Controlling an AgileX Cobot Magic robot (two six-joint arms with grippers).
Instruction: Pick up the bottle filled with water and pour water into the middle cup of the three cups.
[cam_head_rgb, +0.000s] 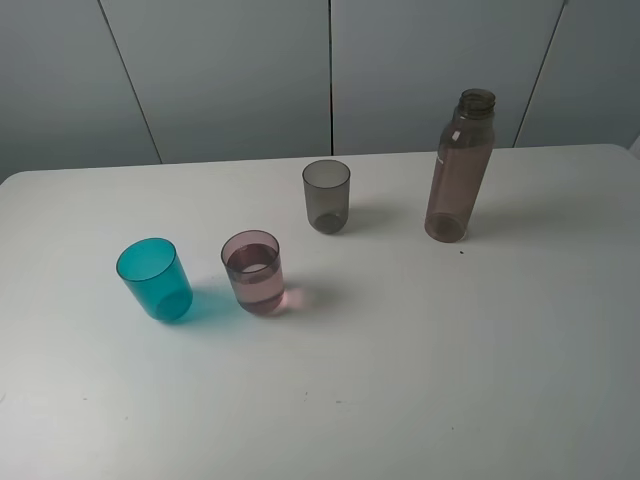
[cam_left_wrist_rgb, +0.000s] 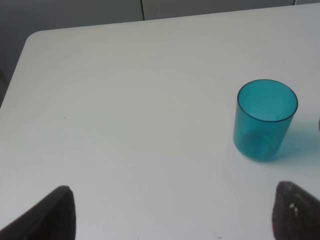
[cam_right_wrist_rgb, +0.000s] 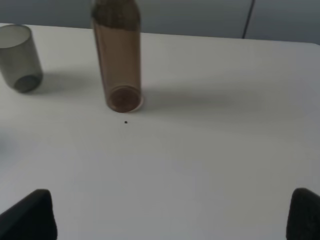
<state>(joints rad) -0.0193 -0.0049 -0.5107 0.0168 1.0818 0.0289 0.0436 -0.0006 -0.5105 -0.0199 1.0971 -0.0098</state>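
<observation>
— Nearest the high camera is bare white table (cam_head_rgb: 400, 400); the first object up from that edge is the small see-through teal-blue plastic tumbler (cam_head_rgb: 155, 279). Where do the task things stand?

— Take the tall see-through smoky brown-pink plastic bottle (cam_head_rgb: 459, 170) as the landmark. It stands upright, uncapped, toward the far right of the table. The small smoky grey see-through tumbler (cam_head_rgb: 327, 196) is near it on its left; the small pinkish-mauve see-through tumbler (cam_head_rgb: 253, 272), the middle cup, sits well apart from the bottle, further left and nearer the camera, with liquid already showing in it. The teal one is furthest from the bottle.

— And the claws?

— The right claw (cam_right_wrist_rgb: 172, 212) is spread wide, holding nothing, its two dark fingertips (cam_right_wrist_rgb: 30, 215) at the frame corners with the bottle ahead and well apart. The left claw (cam_left_wrist_rgb: 172, 212) is likewise spread and empty, facing the teal tumbler.

— What could go wrong?

— I'd judge the bottle tippable: tall, narrow-based, so a finger nudging it off-centre could topple it. Carrying it past the grey tumbler risks knocking that over.

— Anything unclear?

— The bottle's water level is hard to read through the tint. Neither arm shows in the high view, and the right wrist view cuts off the bottle's neck.
</observation>
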